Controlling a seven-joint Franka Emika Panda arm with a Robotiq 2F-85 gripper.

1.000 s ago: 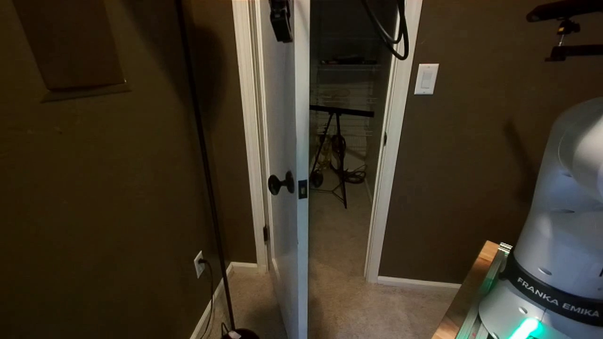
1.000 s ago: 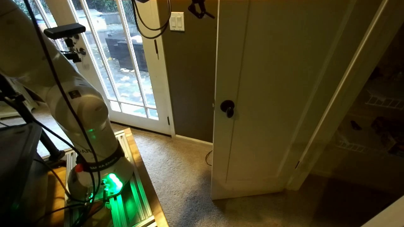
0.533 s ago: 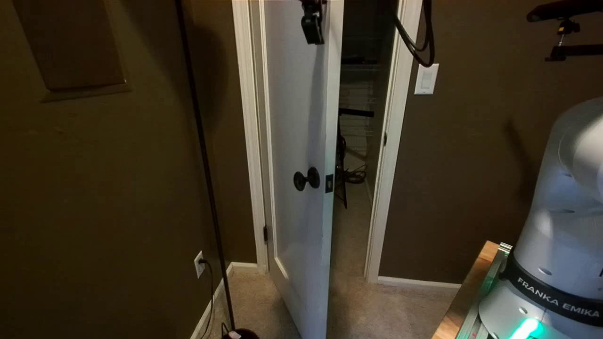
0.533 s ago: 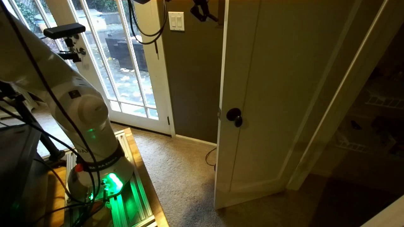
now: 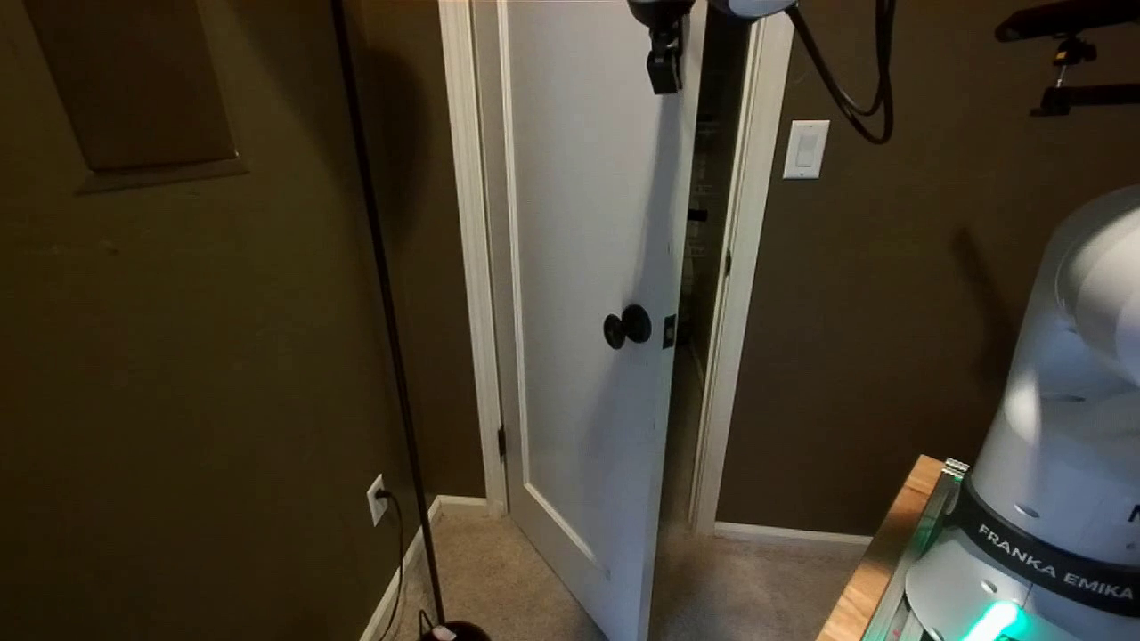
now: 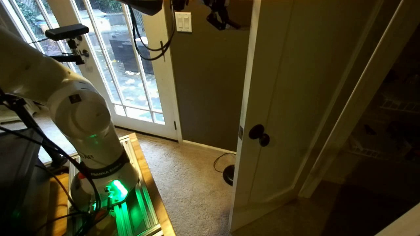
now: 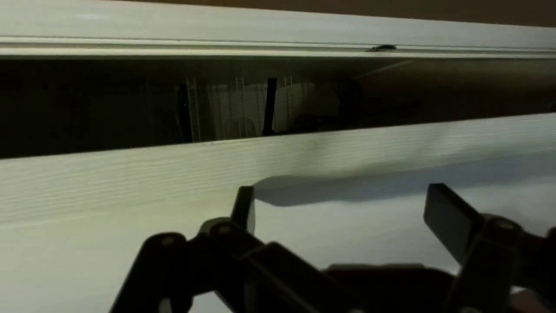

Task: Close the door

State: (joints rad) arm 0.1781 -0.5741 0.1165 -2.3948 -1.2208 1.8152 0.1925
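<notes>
Btwn door (image 7: 108, 261) & frame (image 7: 260, 28): dark gap (image 7: 108, 108); fingers (image 7: 449, 217) spread nr door's edge.

Beige carpet (image 6: 190, 186); dark round pole base (image 5: 468, 633) standing on it, thin cord (image 6: 214, 165) beside; wooden bench (image 6: 150, 182) carries metal rails (image 6: 124, 219), arm base (image 5: 962, 579) on those.

The door (image 5: 579, 267), cropped above in both exterior views
In an exterior view it partly hides a dark base (image 6: 228, 174); the wrist view crops the gripper (image 7: 342, 191) below; shapes in the gap (image 7: 108, 106) are too dim to tell.
</notes>
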